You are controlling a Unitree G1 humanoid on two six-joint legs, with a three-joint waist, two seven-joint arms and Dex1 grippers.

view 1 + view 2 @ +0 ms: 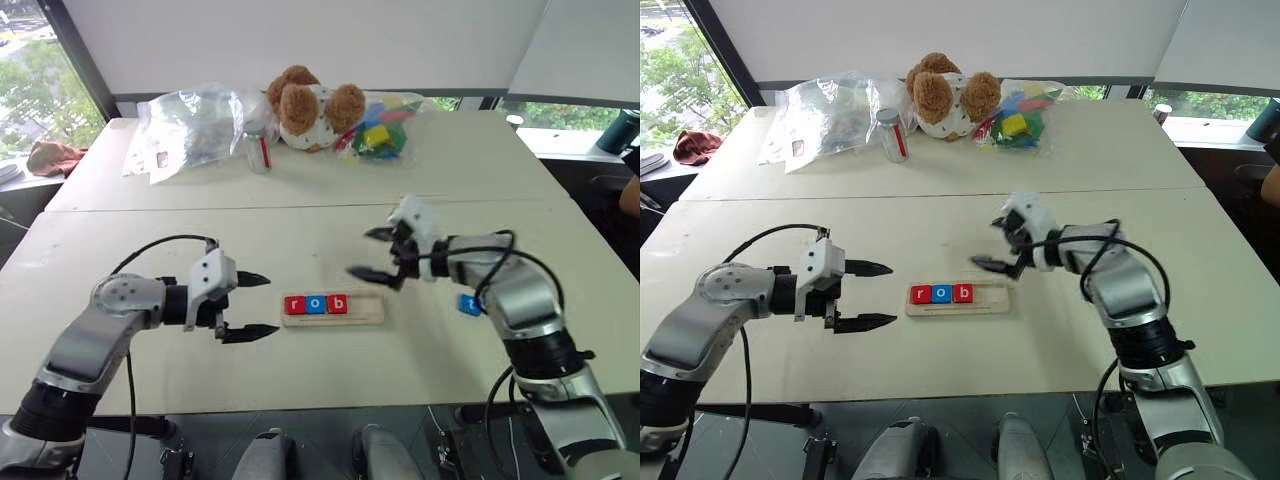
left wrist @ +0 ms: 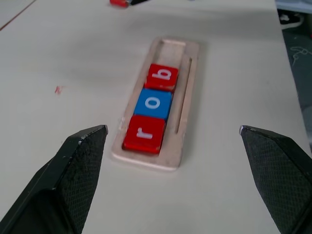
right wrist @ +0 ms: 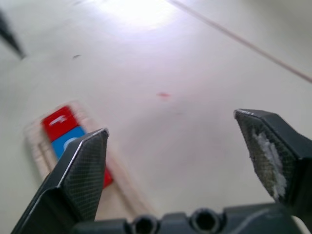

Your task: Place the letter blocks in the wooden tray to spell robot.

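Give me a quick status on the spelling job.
Left gripper and right gripper open, empty. Wooden tray holds r, o, b. Blue t block on table beside right arm. Nothing blocking.

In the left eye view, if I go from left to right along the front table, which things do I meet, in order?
left gripper → red r block → blue o block → red b block, these three in the wooden tray → right gripper, above the tray's end → blue t block

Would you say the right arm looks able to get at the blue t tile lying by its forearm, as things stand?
Probably yes. The blue t tile lies flat on the table, close beside the right forearm, with nothing on it. The right gripper is open and empty, but it points toward the wooden tray, so it would have to swing back.
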